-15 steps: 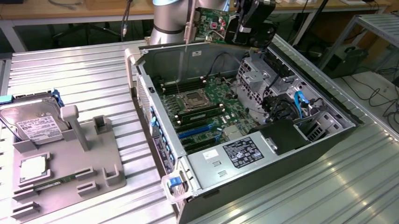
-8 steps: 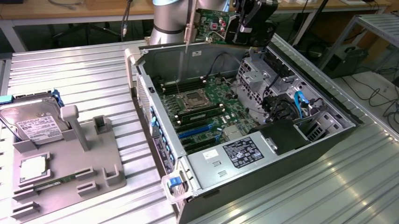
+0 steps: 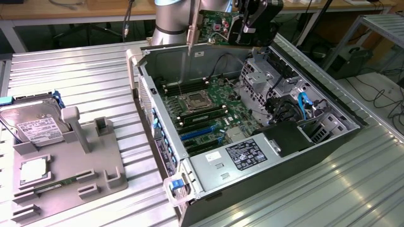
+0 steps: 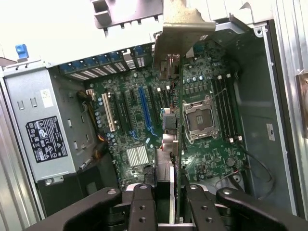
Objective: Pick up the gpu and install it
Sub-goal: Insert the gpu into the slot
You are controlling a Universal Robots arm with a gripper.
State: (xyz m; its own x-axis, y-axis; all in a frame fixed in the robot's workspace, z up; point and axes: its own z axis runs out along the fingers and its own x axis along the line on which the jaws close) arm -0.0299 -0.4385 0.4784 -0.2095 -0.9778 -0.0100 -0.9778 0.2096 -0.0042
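Observation:
My gripper (image 3: 245, 27) hangs above the far end of the open computer case (image 3: 158, 142) and is shut on the gpu (image 3: 216, 23). The card's green circuit board faces the exterior camera, and its silver bracket (image 3: 190, 35) points down over the case's far wall. In the wrist view the gpu (image 4: 176, 139) runs edge-on from between the two black fingers (image 4: 144, 207) out to the silver bracket (image 4: 180, 36). It hovers over the motherboard (image 4: 211, 159), between the blue slot (image 4: 143, 110) and the processor socket (image 4: 199, 118). It touches nothing in the case.
A silver power supply (image 3: 243, 156) fills the case's near end, with drive cages and blue cables (image 3: 303, 106) on the exterior view's right. On that view's left, a grey fixture (image 3: 69, 165) holds a hard drive (image 3: 35, 125) and a processor chip (image 3: 35, 171).

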